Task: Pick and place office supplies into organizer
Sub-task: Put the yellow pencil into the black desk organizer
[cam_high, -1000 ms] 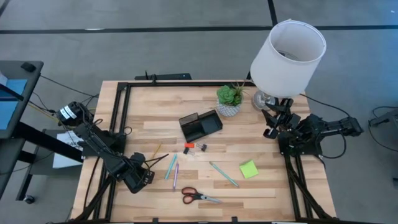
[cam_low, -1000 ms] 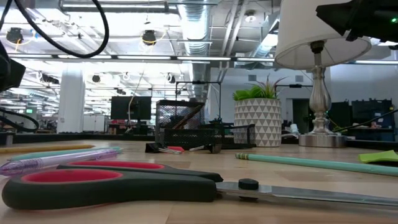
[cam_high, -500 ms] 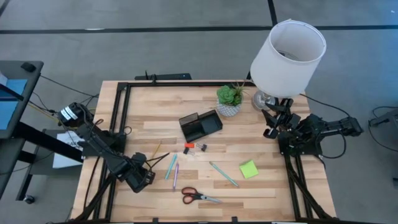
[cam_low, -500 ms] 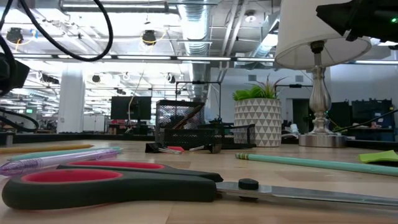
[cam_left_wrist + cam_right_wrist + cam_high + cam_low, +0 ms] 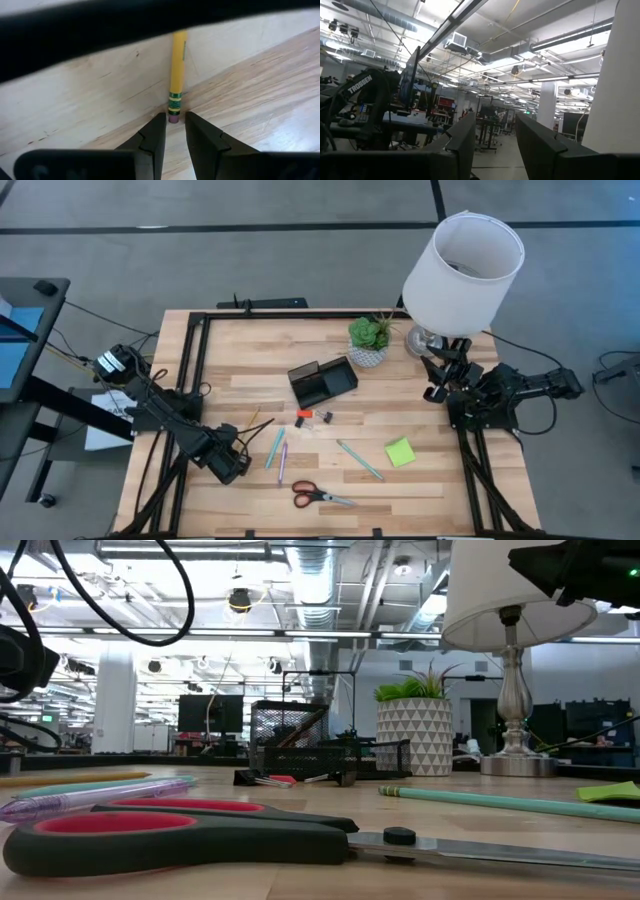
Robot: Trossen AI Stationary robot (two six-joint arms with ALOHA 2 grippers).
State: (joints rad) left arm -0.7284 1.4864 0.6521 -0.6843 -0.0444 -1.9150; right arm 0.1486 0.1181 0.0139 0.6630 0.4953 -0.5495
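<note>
Yellow pencil (image 5: pixel 179 60) with green-banded ferrule and pink eraser. Red-handled scissors (image 5: pixel 318 496) at lower centre; lime-green sticky-note pad (image 5: pixel 400 452) at right.

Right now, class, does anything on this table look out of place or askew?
The organizer sits skewed to the table edges. Pens, scissors and the sticky pad lie scattered outside it. The left gripper straddles a yellow pencil at its eraser end.

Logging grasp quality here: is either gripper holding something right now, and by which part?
The left gripper is not holding the yellow pencil; its fingers are either side of its pink eraser end. The right gripper is open and holds nothing, beside the lamp.
</note>
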